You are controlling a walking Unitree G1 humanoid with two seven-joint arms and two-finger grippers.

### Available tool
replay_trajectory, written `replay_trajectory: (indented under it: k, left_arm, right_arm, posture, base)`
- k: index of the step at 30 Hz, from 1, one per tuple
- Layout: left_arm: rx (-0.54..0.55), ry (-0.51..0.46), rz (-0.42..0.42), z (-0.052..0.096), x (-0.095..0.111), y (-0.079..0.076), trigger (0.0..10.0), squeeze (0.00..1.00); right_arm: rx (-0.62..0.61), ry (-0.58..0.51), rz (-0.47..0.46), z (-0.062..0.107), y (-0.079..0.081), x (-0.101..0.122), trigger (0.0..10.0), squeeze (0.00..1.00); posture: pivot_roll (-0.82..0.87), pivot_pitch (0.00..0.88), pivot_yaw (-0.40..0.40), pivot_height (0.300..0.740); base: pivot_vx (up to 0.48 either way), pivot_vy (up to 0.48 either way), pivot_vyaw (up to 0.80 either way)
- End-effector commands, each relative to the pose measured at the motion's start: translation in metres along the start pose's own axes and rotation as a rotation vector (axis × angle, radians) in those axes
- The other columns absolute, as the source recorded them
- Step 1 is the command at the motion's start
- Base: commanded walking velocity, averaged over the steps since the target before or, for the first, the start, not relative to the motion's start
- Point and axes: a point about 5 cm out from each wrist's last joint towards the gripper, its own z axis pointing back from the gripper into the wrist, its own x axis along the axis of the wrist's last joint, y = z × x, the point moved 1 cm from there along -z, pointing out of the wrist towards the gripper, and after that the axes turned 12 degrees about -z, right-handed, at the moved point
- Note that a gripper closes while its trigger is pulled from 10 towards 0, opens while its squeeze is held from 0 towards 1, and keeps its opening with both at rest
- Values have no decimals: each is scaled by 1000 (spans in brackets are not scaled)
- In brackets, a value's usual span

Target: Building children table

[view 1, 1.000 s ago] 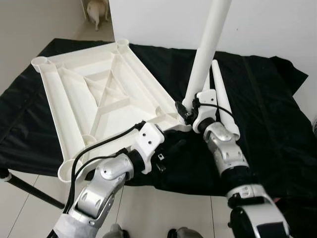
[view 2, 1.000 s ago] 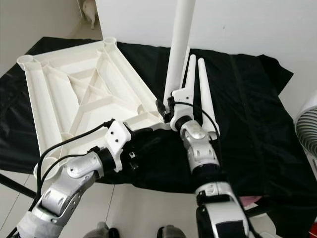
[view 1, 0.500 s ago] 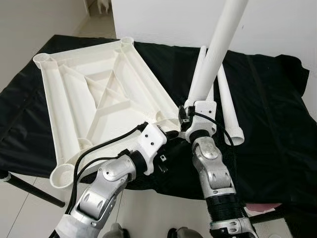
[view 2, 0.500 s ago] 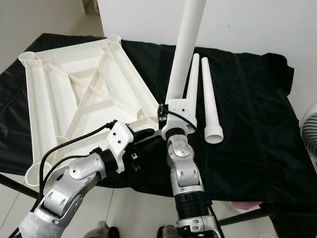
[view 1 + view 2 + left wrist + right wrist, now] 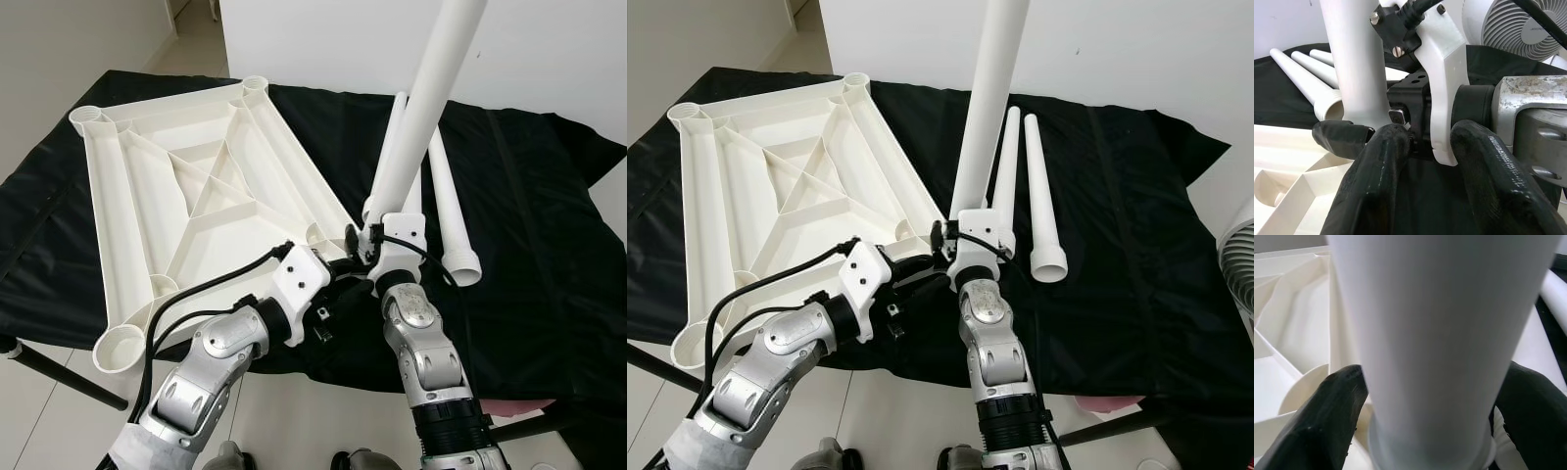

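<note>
- The right gripper [image 5: 1425, 431] is squeezing a white leg [image 5: 421, 117] and holding it standing up at the near corner of the tabletop [image 5: 147, 206].
- The tabletop is lying upside down on a black cloth [image 5: 529, 245].
- The left gripper [image 5: 1420, 166] is sitting with fingers apart, at 9 o'clock from the right one.
- Three more legs [image 5: 1034, 186] are lying at 1 o'clock.

The near corner of the white ribbed plastic tabletop [image 5: 186, 186] is crowded: the right gripper [image 5: 955, 257] clamps the tall upright white plastic leg [image 5: 423, 108] there, with the left gripper [image 5: 1422, 161] open close by. Three loose white tapered legs [image 5: 1034, 181] block the black cloth [image 5: 534, 215] just right; farther right lies open.
</note>
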Motion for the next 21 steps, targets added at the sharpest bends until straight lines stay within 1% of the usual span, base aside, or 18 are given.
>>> replay_trajectory:
  k: [1, 2, 3, 6, 7, 9, 10, 11, 12, 14, 15, 17, 18, 21]
  left_arm:
    - [-16, 2, -15, 0, 0, -1, 10000, 0]
    - [-16, 2, -15, 0, 0, -1, 10000, 0]
    - [-17, 4, -18, 0, 0, -1, 10000, 0]
    - [-17, 4, -18, 0, 0, -1, 10000, 0]
    - [-19, 8, -21, 0, -1, 0, 10000, 0]
    - [-19, 8, -21, 0, -1, 0, 10000, 0]
    - [-24, 19, -27, 2, -3, 0, 10000, 0]
    - [-24, 19, -27, 2, -3, 0, 10000, 0]
    - [-28, 30, -32, 3, -6, 0, 10000, 0]
    - [-28, 30, -32, 3, -6, 0, 10000, 0]
    - [-31, 41, -35, 4, -9, -1, 10000, 0]
    - [-31, 41, -35, 4, -9, -1, 10000, 0]
    - [-33, 50, -36, 6, -11, -1, 10000, 0]
    - [-34, 55, -36, 7, -12, -1, 10000, 0]
  right_arm:
    - [47, -10, -23, -4, 1, 3, 10000, 1000]
    - [47, -10, -23, -4, 1, 3, 10000, 1000]
    - [105, -19, -20, -8, 0, 8, 10000, 851]
    - [105, -19, -20, -8, 0, 8, 10000, 851]
    - [168, -21, -4, -13, -3, 13, 10000, 0]
    - [168, -21, -4, -13, -3, 13, 10000, 0]
    - [252, -21, 43, -17, -6, 18, 10000, 0]
    - [252, -21, 43, -17, -6, 18, 10000, 0]
    - [314, -12, 84, -21, -9, 20, 10000, 0]
    - [314, -12, 84, -21, -9, 20, 10000, 0]
    - [363, 6, 129, -25, -12, 19, 10000, 0]
    - [363, 6, 129, -25, -12, 19, 10000, 0]
    - [401, 20, 165, -28, -15, 17, 10000, 0]
    - [430, 33, 187, -30, -18, 15, 10000, 0]
  posture:
    - [-60, 79, -6, 740]
    - [-60, 79, -6, 740]
    - [-56, 81, -3, 740]
    - [-56, 81, -3, 740]
    - [-55, 82, 1, 740]
    - [-55, 82, 1, 740]
    - [-53, 83, 2, 740]
    - [-53, 83, 2, 740]
    - [-52, 83, 5, 740]
    - [-52, 83, 5, 740]
    - [-51, 84, 7, 740]
    - [-51, 84, 7, 740]
    - [-48, 85, 7, 740]
    - [-48, 85, 7, 740]
  base:
    - [0, 0, 0]
    - [0, 0, 0]
    - [0, 0, 0]
    - [0, 0, 0]
    - [0, 0, 0]
    - [0, 0, 0]
    - [0, 0, 0]
    - [0, 0, 0]
    - [0, 0, 0]
    - [0, 0, 0]
    - [0, 0, 0]
    - [0, 0, 0]
    - [0, 0, 0]
    - [0, 0, 0]
